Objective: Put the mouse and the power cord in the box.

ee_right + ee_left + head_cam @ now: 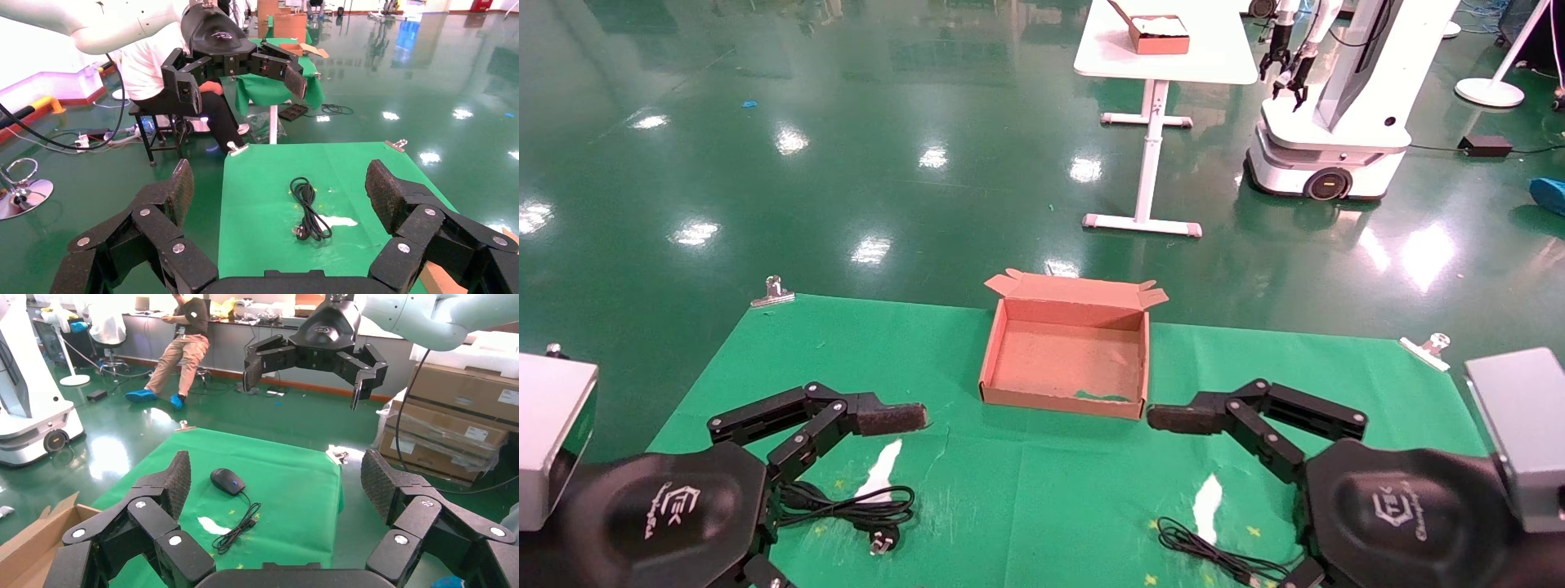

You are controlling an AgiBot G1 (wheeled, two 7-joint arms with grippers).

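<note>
The left end effector (891,441) hovers low over the near left of the green surface (1042,506), its fingers spread apart and holding nothing. The right end effector (1181,437) mirrors it over the near right, fingers likewise apart and empty.

Just below the left end effector, the cord (858,508) lies on the surface in a looped bundle, its pronged plug (883,541) at the near end. In the right wrist view the same cord (309,211) lies alone on the cloth beside a white patch (336,221).

At the near right, the thin cable (1214,557) of the mouse trails across the surface; the mouse itself is hidden by the right arm in the head view. The left wrist view shows the mouse (227,481) resting on the cloth, its cable (238,527) bunched just beside it.

Between the 2 end effectors and a little farther back sits the box (1065,398), open, with nothing in it, its small flaps along the far edge. It touches neither end effector.

2 metal clips (772,292) hold the cloth at the far corners. Beyond, on the green floor, stand a white table (1164,57) carrying a second box (1156,34) and another robot (1336,122).
</note>
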